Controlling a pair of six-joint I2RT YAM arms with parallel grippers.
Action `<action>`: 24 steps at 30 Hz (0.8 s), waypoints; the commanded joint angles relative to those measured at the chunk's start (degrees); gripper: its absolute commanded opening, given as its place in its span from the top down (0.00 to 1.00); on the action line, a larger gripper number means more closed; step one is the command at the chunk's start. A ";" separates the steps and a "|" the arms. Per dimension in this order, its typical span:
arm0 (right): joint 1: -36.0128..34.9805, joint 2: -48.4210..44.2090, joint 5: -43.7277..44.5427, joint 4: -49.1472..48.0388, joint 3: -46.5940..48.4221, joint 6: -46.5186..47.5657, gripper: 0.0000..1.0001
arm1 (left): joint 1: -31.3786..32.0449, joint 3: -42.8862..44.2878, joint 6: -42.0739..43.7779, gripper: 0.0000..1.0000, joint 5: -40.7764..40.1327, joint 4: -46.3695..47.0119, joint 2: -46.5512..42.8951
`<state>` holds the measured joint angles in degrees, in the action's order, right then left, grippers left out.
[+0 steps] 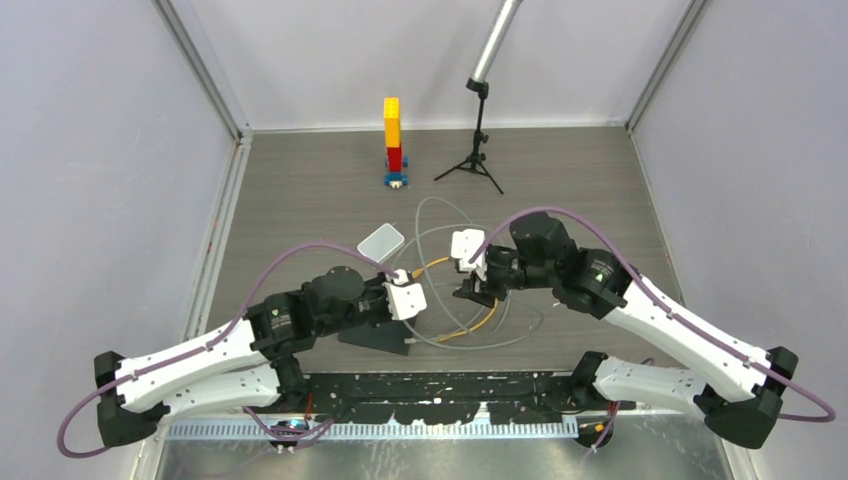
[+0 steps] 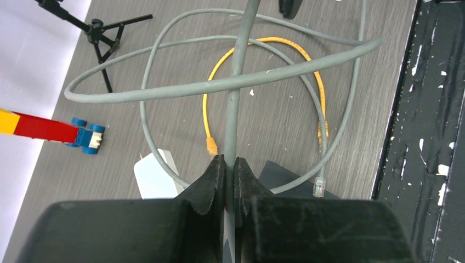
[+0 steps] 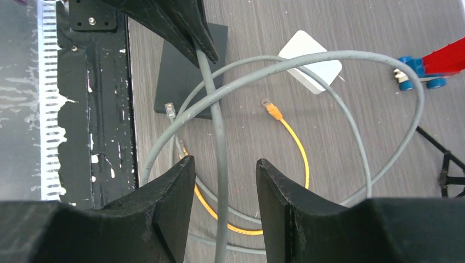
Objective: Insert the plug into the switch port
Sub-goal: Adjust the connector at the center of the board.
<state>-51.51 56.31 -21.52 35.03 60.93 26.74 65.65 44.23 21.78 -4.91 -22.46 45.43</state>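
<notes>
- Left pincer [image 2: 229, 162]: clamped shut on grey cable [image 2: 231, 120], fingertips pressed to either side of the strand, grip point well up the line from its end.
- Right pincer [image 3: 225, 164]: spread wide, holding nothing. Same grey cable running up through the gap between its fingers, seemingly clear of both.
- Plug [image 2: 319, 188]: clear connector, apparently at the free end of the grey cable, though the tangled loops make that hard to trace. Lying loose at the edge of black plate [image 3: 186, 71] on the bench [image 1: 560, 180], gripped by neither pincer.
- White box [image 1: 381, 240]: flat on the bench just beyond the left pincer and apart from the plug, with a grey loop passing beside its corner.
- Switch port: not made out in any view; cannot tell which side wall of the white box carries it.
- Yellow cable [image 2: 204, 109]: coiled among the grey loops, one end near the white box, untouched.
- Progress, judged from the lay of things: early. Done: cable secured mid-length by one pincer, the other placed around it but not closed.
- Left to do: taking hold close to the plug, lifting it off the plate, turning its nose toward the port, lining up, pushing home. Nothing inserted yet.
</notes>
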 commanded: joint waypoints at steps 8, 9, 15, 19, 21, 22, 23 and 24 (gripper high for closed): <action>1.23 3.12 -0.46 -2.59 0.88 -3.08 0.74 | 0.26 -0.49 2.39 1.00 3.05 4.08 -1.82; 1.23 3.11 -0.33 -2.59 0.75 -3.10 0.74 | 0.21 -0.66 2.39 1.00 3.06 4.30 -2.17; 1.44 2.45 1.12 -2.58 -0.13 -2.51 0.99 | 0.23 -1.38 2.12 1.00 3.00 4.78 -3.70; 1.55 0.86 1.95 -2.61 -0.82 -2.25 0.99 | 0.19 -2.21 1.48 1.00 2.97 5.77 -4.69; 1.50 -0.29 2.89 -2.59 -1.21 -2.27 0.99 | 0.23 -2.51 1.15 0.97 2.66 6.09 -5.18; 1.56 -0.85 3.31 -2.61 -1.45 -2.27 1.00 | 0.20 -2.67 0.91 0.90 2.36 6.23 -5.37; 1.58 -1.55 3.71 -2.67 -1.61 -2.16 1.00 | 0.20 -2.84 0.64 0.86 2.20 6.42 -5.62; 1.54 -2.10 4.20 -2.67 -1.81 -1.94 1.00 | 0.27 -3.11 0.33 0.81 2.25 6.60 -5.88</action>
<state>-50.57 57.56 -22.09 33.39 59.72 24.23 65.63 41.60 22.85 -3.22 -19.16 41.74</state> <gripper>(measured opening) 0.058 0.130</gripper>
